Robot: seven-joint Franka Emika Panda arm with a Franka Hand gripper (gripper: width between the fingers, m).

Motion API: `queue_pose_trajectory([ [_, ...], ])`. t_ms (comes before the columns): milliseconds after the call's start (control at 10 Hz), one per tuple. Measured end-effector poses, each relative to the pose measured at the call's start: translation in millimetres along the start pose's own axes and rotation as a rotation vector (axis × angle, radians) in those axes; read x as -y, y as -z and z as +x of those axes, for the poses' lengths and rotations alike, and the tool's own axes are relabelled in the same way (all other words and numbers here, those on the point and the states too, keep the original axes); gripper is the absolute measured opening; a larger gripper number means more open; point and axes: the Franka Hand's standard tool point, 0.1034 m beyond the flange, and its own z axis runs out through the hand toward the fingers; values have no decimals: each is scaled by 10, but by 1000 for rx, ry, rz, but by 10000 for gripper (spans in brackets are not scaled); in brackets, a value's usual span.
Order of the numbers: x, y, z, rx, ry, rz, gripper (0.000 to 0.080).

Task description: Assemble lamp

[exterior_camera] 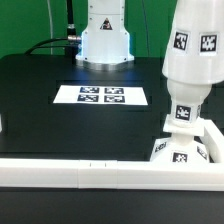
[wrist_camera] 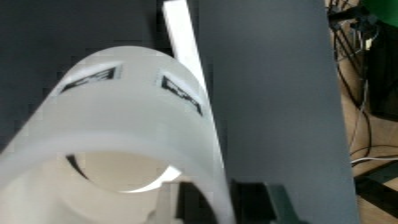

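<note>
The white tapered lamp shade (exterior_camera: 188,55), with square tags, hangs upright at the exterior view's right, its lower rim over the bulb (exterior_camera: 182,112). The bulb stands on the flared base (exterior_camera: 186,150), which sits in the corner of the white rail. In the wrist view I look along the shade (wrist_camera: 125,130), and a pale round shape shows through its opening. My gripper (wrist_camera: 221,205) is shut on the shade's wall, with a dark finger (wrist_camera: 260,205) on each side. The gripper itself is out of the exterior view.
The marker board (exterior_camera: 101,96) lies on the black table (exterior_camera: 60,125). A white rail (exterior_camera: 90,172) runs along the near edge and up the right side. The arm's white pedestal (exterior_camera: 104,40) stands at the back.
</note>
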Motion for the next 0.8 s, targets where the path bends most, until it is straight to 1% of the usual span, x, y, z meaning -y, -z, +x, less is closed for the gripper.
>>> queue_pose_trajectory([
  [500, -17, -24, -9, 4, 2, -1, 44],
  [700, -56, -86, 32, 6, 28, -2, 44],
  [800, -79, -141, 61, 11, 34, -3, 44],
])
